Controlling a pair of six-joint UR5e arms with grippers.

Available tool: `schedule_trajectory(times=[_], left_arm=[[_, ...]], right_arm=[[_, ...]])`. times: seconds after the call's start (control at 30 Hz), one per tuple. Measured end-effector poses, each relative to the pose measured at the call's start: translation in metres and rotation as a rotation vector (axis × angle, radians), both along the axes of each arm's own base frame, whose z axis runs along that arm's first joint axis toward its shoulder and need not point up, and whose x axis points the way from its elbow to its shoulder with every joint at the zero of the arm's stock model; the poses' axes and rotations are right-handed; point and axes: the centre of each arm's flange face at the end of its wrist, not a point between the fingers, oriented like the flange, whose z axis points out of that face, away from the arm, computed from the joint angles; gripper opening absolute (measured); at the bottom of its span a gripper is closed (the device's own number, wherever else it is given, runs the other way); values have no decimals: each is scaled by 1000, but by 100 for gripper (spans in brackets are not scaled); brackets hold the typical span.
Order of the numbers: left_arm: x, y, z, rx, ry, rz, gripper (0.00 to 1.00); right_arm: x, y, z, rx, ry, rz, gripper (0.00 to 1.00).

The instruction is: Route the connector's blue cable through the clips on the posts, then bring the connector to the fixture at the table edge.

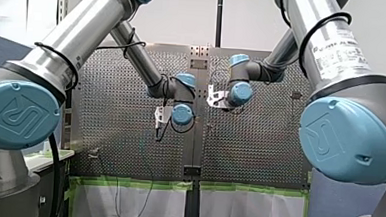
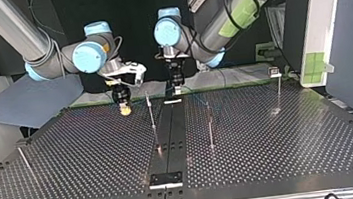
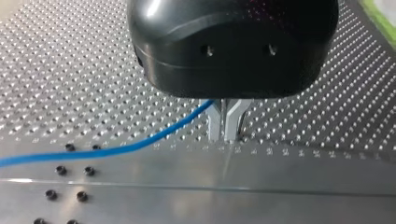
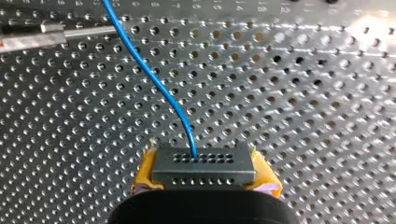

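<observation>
Evidently early: right gripper [image 4: 205, 171] clamped the connector [image 4: 203, 161] between yellow pads [image 4: 144, 173]; left gripper [image 3: 226, 127] pinched the blue cable [image 3: 116, 148]; posts [image 2: 151, 113] appeared unthreaded, fixture [image 2: 165, 179] unreached.

2 silver arms [image 1: 85, 28] w/ blue joint caps [image 1: 18, 114].

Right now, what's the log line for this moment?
right fingers: shut on connector | left fingers: shut on blue cable
</observation>
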Motion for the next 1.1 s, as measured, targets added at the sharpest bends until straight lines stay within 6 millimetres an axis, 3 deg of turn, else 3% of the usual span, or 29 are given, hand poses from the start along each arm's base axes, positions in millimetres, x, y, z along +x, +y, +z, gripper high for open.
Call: schedule_trajectory(times=[0.23,0.67,0.9,1.1], left_arm=[[-14,-4,-7,-1,4,-10,7],[-17,-5,-9,-9,6,-9,9],[-18,-5,-12,-18,11,-12,9],[-20,-7,-34,-17,34,-18,9]], right_arm=[[-9,12,3,-21,-22,-5,0],[-25,30,-34,-16,-33,-18,0],[-40,34,-63,5,-36,-44,0],[-52,41,-104,40,-4,-49,0]])
